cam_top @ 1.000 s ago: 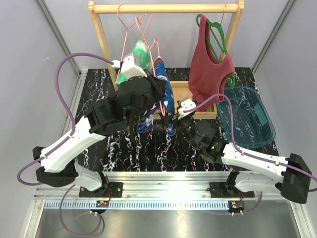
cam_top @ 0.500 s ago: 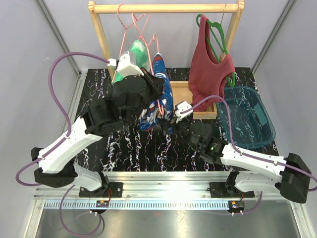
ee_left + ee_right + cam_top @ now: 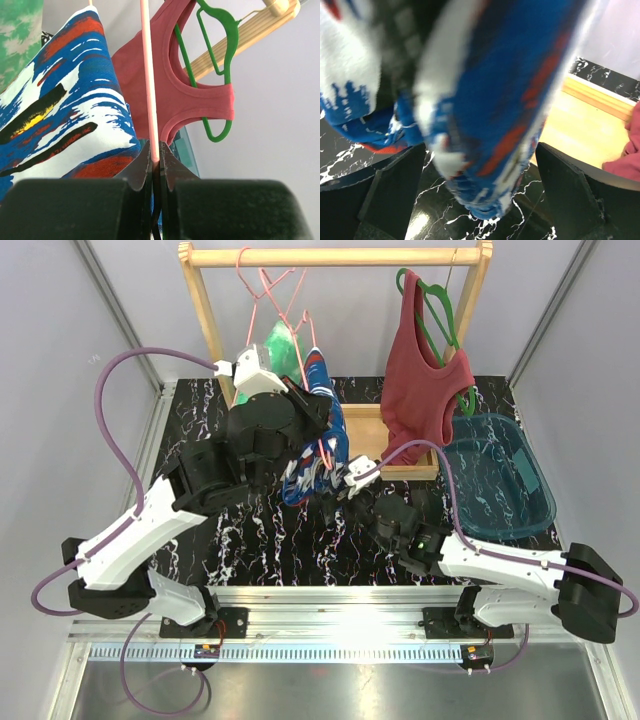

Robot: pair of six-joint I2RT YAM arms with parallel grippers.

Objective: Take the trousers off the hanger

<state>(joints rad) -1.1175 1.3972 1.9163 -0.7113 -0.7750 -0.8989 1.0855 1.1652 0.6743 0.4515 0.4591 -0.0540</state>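
Green-and-white tie-dye cloth marks the leftmost pair of trousers [image 3: 282,348], small and folded, hanging from a thin pink wire hanger [image 3: 290,300] on the pale wooden rack [image 3: 330,257] behind the left arm. Just to its right, the left gripper [image 3: 156,167] has its jaws pressed together on a straight run of that pink wire, which the left wrist view shows rising from between the dark fingers. Beside the wire hangs the second pair, the blue trousers with white and red print [image 3: 325,410], draped over the hanger with their loose lower end dangling above the black marble-pattern table [image 3: 250,540]. The right gripper [image 3: 480,192] sits under that end with its jaws spread wide, one finger on each side of the cloth, neither visibly touching it. Both pairs look light, soft and limp, so they should slide off the smooth wire with little pull, but they are likely to bunch or slip out of a shallow pinch. The thick folded bottom edge of the blue pair looks like the best hold, taken deep between the fingers while the left arm steadies the springy hanger. Further right hang the dark red tank top [image 3: 420,380] on its green plastic hanger [image 3: 435,315], and the teal plastic basket [image 3: 536,468] stands on the table.
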